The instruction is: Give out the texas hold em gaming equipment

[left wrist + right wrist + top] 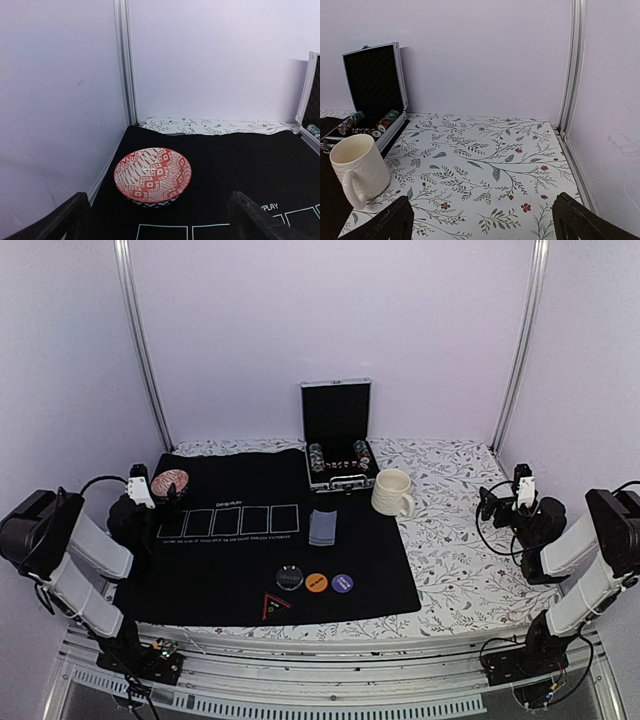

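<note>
Both grippers empty, jaws spread wide: left gripper (159, 227) by the bowl (152, 175), right gripper (480, 225) off the mat (230, 570). Card deck (322, 527) mid-mat: light, slick, likely pinch by the edges. Buttons (316, 582) near the front: flat, hard. Chips (350, 123) in the case (336, 410): rigid, grip by the rims.

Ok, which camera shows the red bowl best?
The left wrist view: the bowl is close, its red-and-white pattern clear. The top external view shows it tiny, far left on the black mat. The right wrist view misses it.
</note>
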Robot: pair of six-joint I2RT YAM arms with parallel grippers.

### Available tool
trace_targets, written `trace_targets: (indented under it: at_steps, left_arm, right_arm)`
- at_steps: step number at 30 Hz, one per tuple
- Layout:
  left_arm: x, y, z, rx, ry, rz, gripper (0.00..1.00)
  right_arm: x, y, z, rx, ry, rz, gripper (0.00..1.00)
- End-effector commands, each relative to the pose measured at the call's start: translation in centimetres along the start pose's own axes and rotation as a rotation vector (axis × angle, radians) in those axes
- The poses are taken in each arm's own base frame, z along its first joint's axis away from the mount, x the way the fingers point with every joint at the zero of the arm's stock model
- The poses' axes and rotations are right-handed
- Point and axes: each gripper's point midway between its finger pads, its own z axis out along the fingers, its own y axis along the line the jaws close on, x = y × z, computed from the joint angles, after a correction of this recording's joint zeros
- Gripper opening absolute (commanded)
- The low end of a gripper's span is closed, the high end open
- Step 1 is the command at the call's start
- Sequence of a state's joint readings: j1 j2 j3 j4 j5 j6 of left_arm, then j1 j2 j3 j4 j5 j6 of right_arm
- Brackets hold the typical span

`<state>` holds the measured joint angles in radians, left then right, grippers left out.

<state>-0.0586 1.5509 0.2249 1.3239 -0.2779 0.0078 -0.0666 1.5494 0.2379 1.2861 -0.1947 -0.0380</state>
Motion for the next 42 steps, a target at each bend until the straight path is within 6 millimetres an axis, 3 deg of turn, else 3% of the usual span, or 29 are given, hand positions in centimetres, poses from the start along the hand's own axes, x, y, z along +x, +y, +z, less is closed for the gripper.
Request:
trace_targets:
  at_steps: [1, 9, 11, 15, 19, 22, 24, 25, 27, 29, 31, 34, 38, 42]
  left_arm:
    - [-0.4, 0.1, 0.2, -0.002, -0.015, 0.003, 0.98]
    - [-0.6, 0.2, 0.3, 0.002, -0.018, 0.001, 0.98]
    - [-1.1, 0.9, 0.3, -0.044, -0.012, -0.008, 0.98]
    - [-3.9, 2.7, 1.4, -0.180, 0.034, -0.049, 0.98]
    - [-9.5, 1.6, 1.2, -0.155, -0.035, -0.113, 0.98]
    - [-12.5, -1.9, 1.2, -0.028, 0.006, -0.154, 0.98]
    - [-14.0, -5.7, 0.8, 0.105, 0.048, -0.155, 0.98]
    - [-15.3, -7.9, 0.4, 0.184, 0.065, -0.154, 0.98]
    - [-15.8, -12.8, -1.1, 0.365, 0.147, -0.132, 0.98]
    - [-15.8, -18.9, -4.4, 0.616, 0.246, -0.087, 0.98]
    - [-13.6, -23.2, -8.2, 0.796, 0.406, 0.005, 0.98]
    - [-10.3, -27.5, -13.8, 0.970, 0.601, 0.154, 0.98]
    - [-2.6, -29.2, -19.5, 1.041, 0.898, 0.395, 0.98]
    - [3.5, -29.0, -22.1, 1.031, 1.075, 0.595, 0.98]
  right_arm:
    - [-0.7, 0.0, 0.1, -0.005, -0.018, 0.005, 0.99]
    - [-0.7, 0.0, 0.1, -0.006, -0.020, 0.005, 0.99]
    - [-1.7, -0.6, -0.1, 0.029, -0.041, 0.011, 0.99]
    - [-4.6, -2.5, -0.3, 0.142, -0.041, 0.069, 0.99]
    - [-9.5, -0.3, -0.1, 0.003, -0.090, 0.093, 0.99]
    - [-12.4, 2.0, 0.6, -0.138, -0.058, 0.162, 0.99]
    - [-14.3, 3.3, 0.7, -0.224, -0.048, 0.214, 0.99]
    - [-15.5, 4.0, 0.6, -0.268, -0.053, 0.232, 0.99]
    - [-16.5, 5.1, 0.2, -0.340, -0.042, 0.270, 0.99]
    - [-16.7, 6.1, -0.1, -0.387, -0.009, 0.312, 0.99]
    - [-16.6, 7.1, -0.2, -0.405, 0.032, 0.339, 0.99]
    - [-16.0, 9.3, -0.3, -0.421, 0.095, 0.300, 0.99]
    - [-14.9, 11.5, -0.6, -0.443, 0.146, 0.241, 0.99]
    - [-13.5, 11.8, -0.4, -0.435, 0.183, 0.252, 0.99]
